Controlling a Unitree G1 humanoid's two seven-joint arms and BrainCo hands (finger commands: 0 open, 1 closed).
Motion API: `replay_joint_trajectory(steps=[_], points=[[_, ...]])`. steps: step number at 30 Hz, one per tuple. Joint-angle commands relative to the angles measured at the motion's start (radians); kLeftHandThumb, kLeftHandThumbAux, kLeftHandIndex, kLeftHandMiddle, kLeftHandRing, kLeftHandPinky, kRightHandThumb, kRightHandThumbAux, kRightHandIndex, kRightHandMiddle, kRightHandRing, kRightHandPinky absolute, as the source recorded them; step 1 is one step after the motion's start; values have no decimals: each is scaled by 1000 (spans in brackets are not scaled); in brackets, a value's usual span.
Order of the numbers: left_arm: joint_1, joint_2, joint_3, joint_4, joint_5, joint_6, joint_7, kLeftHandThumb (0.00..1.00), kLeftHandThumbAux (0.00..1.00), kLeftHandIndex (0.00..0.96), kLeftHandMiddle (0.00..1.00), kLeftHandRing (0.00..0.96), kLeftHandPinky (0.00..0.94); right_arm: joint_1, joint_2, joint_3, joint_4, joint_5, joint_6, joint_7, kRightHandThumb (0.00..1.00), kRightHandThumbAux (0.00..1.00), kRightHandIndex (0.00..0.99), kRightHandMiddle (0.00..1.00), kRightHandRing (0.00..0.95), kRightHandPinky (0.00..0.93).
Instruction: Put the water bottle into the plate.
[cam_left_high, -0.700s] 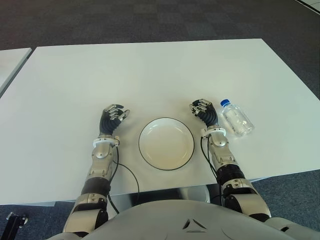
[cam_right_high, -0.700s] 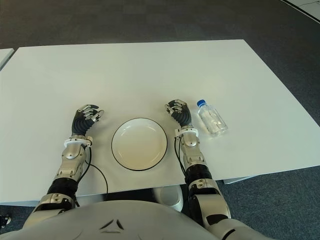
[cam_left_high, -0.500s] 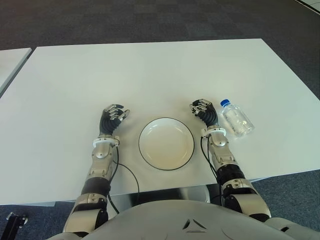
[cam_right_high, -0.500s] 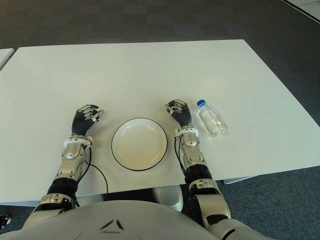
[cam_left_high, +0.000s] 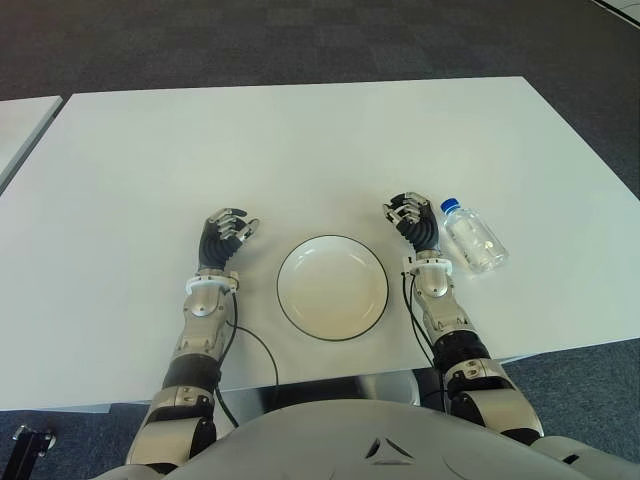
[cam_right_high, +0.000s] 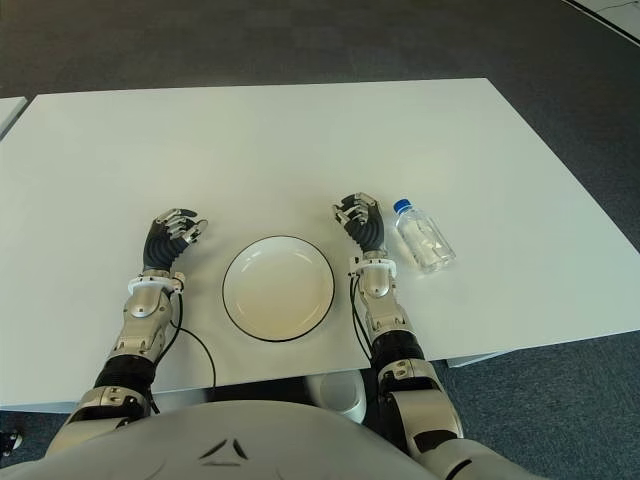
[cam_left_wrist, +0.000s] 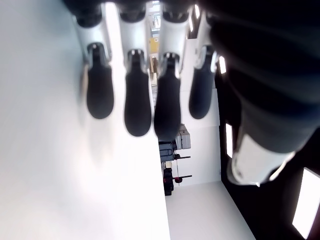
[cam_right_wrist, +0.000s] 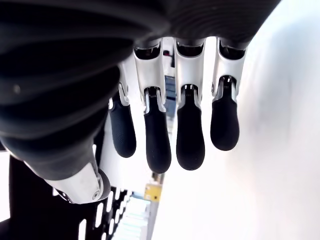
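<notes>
Table (cam_left_high: 300, 140) is seen as plain white; plate (cam_left_high: 332, 287) cream-white with a thin dark rim. Water bottle (cam_left_high: 473, 239) is shown clear with a blue cap. Left hand (cam_left_high: 226, 238) and right hand (cam_left_high: 412, 222) are finished black over silver; floor (cam_left_high: 300, 40) is patterned in dark grey carpet tiles.

I am seeing the plate (cam_left_high: 332, 287) sitting on the table (cam_left_high: 300, 140) between my two hands, near the table's front edge. My left hand (cam_left_high: 226, 238) is showing just to the left of the plate, apart from its rim. My right hand (cam_left_high: 412, 222) is showing just to the right of the plate's far side. The water bottle (cam_left_high: 472, 237) is lying on its side on the table just beside my right hand, on the hand's outer side, away from the plate, with its cap pointing away from me. Neither hand is touching the bottle.
</notes>
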Motion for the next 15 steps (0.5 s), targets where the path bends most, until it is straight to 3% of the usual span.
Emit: replay_joint_trajectory(steps=[1, 6, 8, 11, 15], points=[[24, -4, -7, 26, -3, 47, -2, 709, 712, 433, 605, 589, 575, 1, -38, 50, 39, -183, -88, -261, 706, 728, 434, 683, 699, 708], [23, -5, -7, 27, -6, 46, -7, 709, 712, 433, 605, 591, 580, -17, -71, 92, 49, -331, -77, -500, 704, 728, 434, 708, 720, 716], [23, -5, -7, 27, -7, 44, -9, 709, 712, 433, 606, 592, 582, -27, -82, 109, 61, -373, -74, -579, 702, 728, 431, 675, 674, 653], [22, -6, -7, 29, -7, 40, -9, 709, 711, 433, 607, 593, 580, -40, -101, 132, 77, -415, -76, -658, 690, 731, 417, 512, 505, 483], [21, -6, -8, 30, -7, 40, -8, 709, 711, 433, 607, 592, 577, -60, -123, 159, 106, -442, -82, -722, 681, 733, 405, 350, 332, 325]])
